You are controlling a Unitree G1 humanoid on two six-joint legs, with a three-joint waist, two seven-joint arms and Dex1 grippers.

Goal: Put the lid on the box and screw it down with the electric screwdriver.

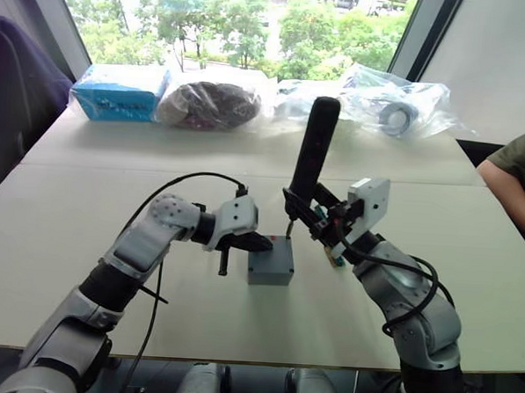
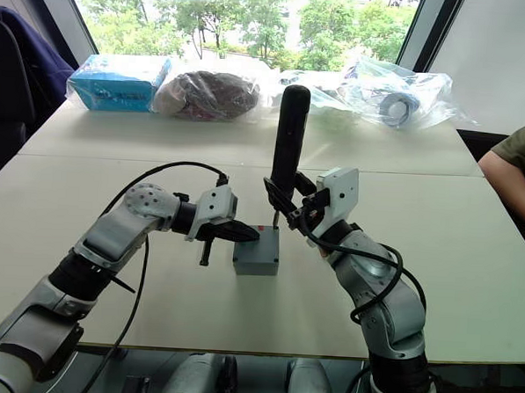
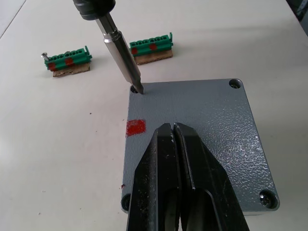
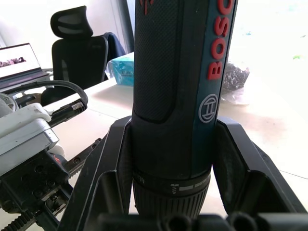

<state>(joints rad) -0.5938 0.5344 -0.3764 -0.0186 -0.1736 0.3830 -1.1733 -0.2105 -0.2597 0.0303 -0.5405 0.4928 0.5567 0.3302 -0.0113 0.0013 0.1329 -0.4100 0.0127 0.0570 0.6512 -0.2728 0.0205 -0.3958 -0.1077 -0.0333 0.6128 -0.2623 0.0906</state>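
The grey box (image 1: 270, 272) stands mid-table with the lid (image 3: 202, 120) lying flat on top of it; a red mark (image 3: 135, 127) shows at one edge. My left gripper (image 3: 172, 127) is shut, empty, its joined tips resting on the lid's face. Gripped upright in my right gripper (image 1: 302, 207) is the black electric screwdriver (image 1: 315, 146). The screwdriver's metal bit (image 3: 126, 62) slants down to just off the lid's corner hole beside the red mark. In the right wrist view the fingers (image 4: 108, 173) clamp both sides of the screwdriver body (image 4: 178, 96).
Two green connectors (image 3: 67, 60) (image 3: 151, 45) lie on the table just past the box. A blue packet (image 1: 118, 92) and plastic bags (image 1: 390, 106) line the far edge. A person's arm (image 1: 519, 170) rests at the right edge.
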